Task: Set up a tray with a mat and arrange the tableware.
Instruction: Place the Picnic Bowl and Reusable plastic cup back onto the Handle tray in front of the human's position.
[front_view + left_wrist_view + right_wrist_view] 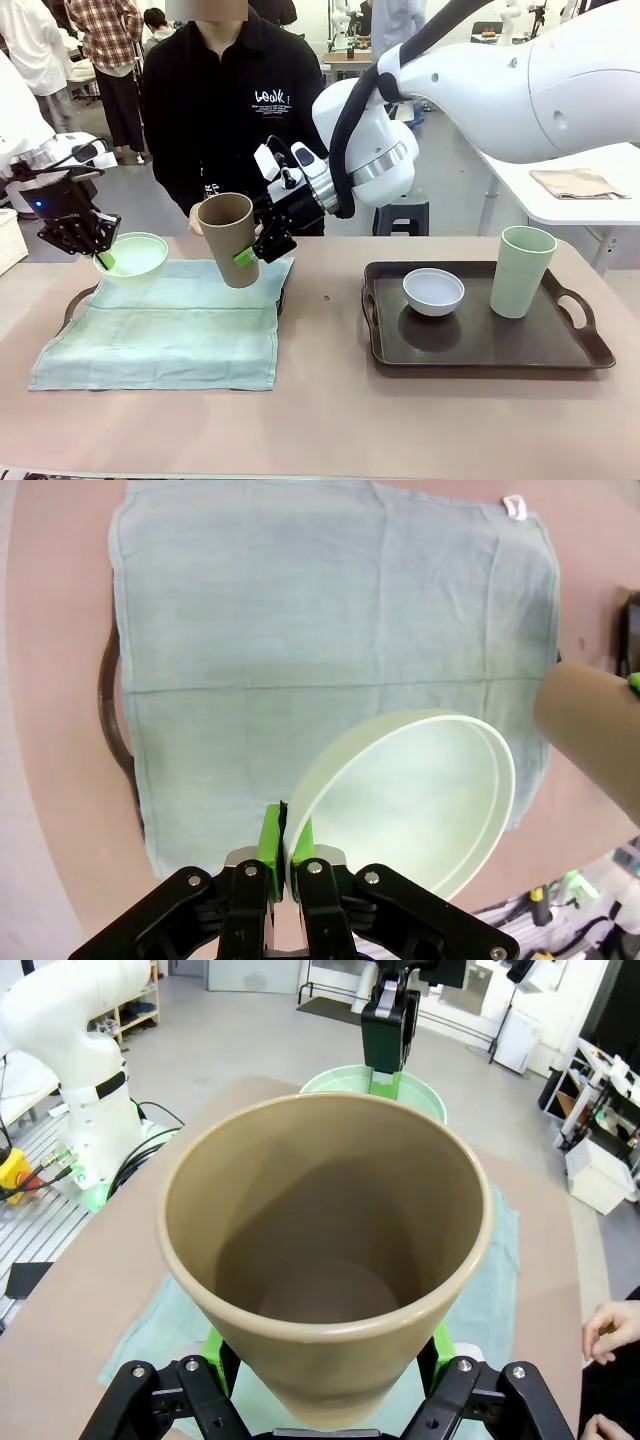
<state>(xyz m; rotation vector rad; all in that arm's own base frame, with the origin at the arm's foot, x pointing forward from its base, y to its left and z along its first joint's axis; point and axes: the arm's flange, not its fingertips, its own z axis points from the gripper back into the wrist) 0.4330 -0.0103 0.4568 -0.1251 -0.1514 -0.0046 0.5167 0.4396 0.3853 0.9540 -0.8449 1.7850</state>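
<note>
Right gripper (245, 256) was clamped on the tall tan-brown matte cup (226, 232), pads on the lower wall, mouth facing your wrist camera. Left gripper (103, 260) was pinched tight on the rim of the small light green bowl (135, 254), one pad inside, one outside. Both pieces hung low over the pale teal cloth mat (170, 320), with the bowl at its far left corner and the cup at its far right corner. Neither base touched the cloth. The mat covered a dark tray, handle (103, 710) poking out at the left.

Key relation, my read: the drop zone sat straight under both grippers, so tilt mattered, not reach. The cup's long axis leaned, rim up and to your left, base down and to your right. You'd want it upright before release or it could tip. The bowl hung tilted from its rim too.

Further right, well apart: second dark brown tray (590, 352) with the small whitish-blue bowl (433, 290) and the tall pale green cup (522, 270), both upright and not touching. That's the right arm's side, so that arm looked nearer.

Far side: person in black top (230, 110), hand (197, 213) just behind the tan cup.
</note>
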